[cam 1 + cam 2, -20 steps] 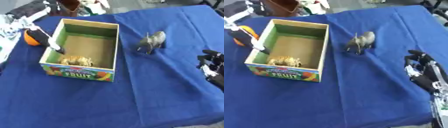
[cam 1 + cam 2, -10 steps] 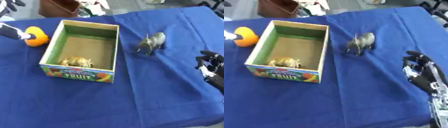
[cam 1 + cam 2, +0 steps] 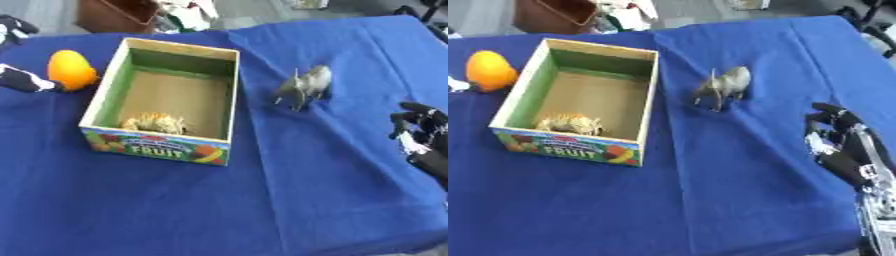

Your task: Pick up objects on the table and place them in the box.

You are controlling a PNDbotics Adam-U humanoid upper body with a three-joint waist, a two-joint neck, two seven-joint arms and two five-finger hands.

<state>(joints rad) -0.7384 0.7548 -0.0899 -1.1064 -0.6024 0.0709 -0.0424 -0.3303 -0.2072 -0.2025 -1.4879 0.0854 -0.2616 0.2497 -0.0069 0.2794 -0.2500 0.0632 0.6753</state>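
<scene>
The box [image 3: 163, 102], open top w/ "FRUIT" on its front, sits at 10 o'clock on the blue worktop [image 3: 262, 200]; a small tan toy [image 3: 154, 122] lies inside, near front wall. Grey elephant toy [image 3: 724, 86] stands at 1 o'clock, apart from the box. An orange fruit [image 3: 71, 70] is at 9 o'clock, left hand [image 3: 26, 82] just beside it; can't tell its fingers. Right hand [image 3: 839, 142] at 3 o'clock, fingers curled, holds nothing.

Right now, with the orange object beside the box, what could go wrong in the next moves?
1. The orange object is round and sits outside the box, touching the left hand; a nudge might roll it away.
2. The grey animal figure stands on thin legs; the right hand could tip it when reaching.
3. The tan figure already in the box may be hit by a drop.
</scene>
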